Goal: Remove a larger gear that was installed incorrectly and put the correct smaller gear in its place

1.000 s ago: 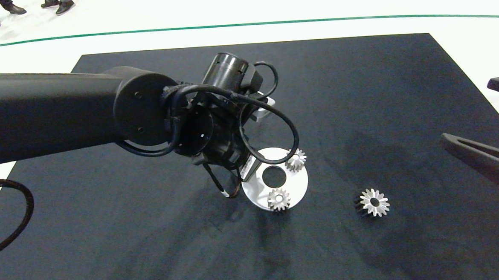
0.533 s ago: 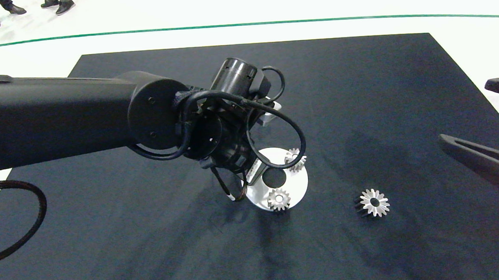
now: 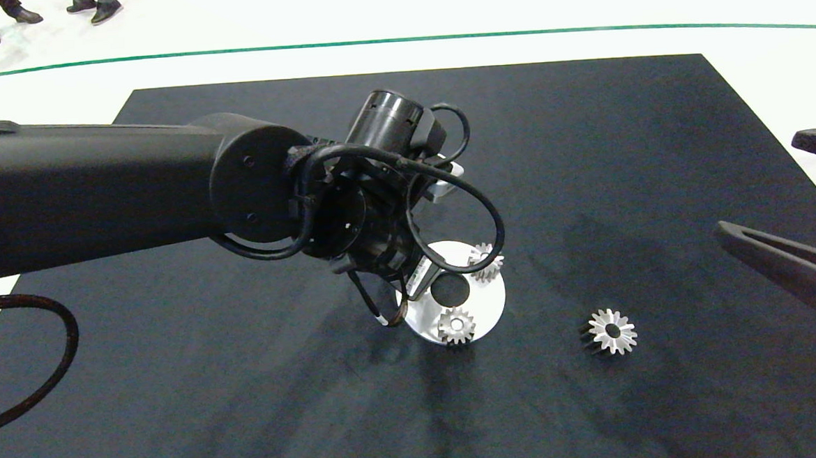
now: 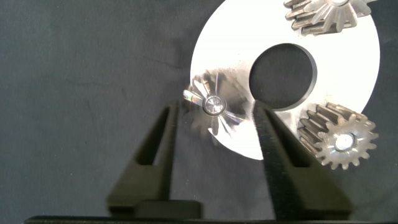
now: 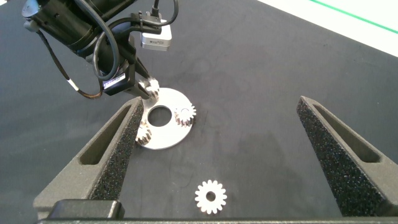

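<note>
- Straddling the third smaller gear (image 4: 213,106), the left gripper (image 4: 216,111) is positioned over the disc (image 3: 487,300) at the rim on the side the left arm enters from.
- Left fingers (image 4: 158,149) stand apart. A gap shows between each finger and the gear, so no clamp is made.
- The third smaller gear sits on the disc, at the rim beside the centre hole (image 4: 283,76). In the head view the left wrist hides it.
- Whether this gear is seated fully on the disc cannot be told.
- Two other small gears sit on the disc: one (image 3: 485,261) at the far rim, one (image 3: 456,325) at the near rim. The centre hole lies between them.
- The larger gear (image 3: 610,331) lies flat on the mat (image 3: 585,143), off the disc and well apart from it, on the right arm's side. Nothing touches it.
- The right gripper (image 5: 221,102) hangs away from the disc, beyond the larger gear, near the mat's edge. Its fingers (image 5: 339,155) are spread wide, with nothing between them.
- The disc lies flat on the mat, near the mat's middle.
- Shoes (image 3: 96,8) of persons show on the floor beyond the mat, far from the disc.
</note>
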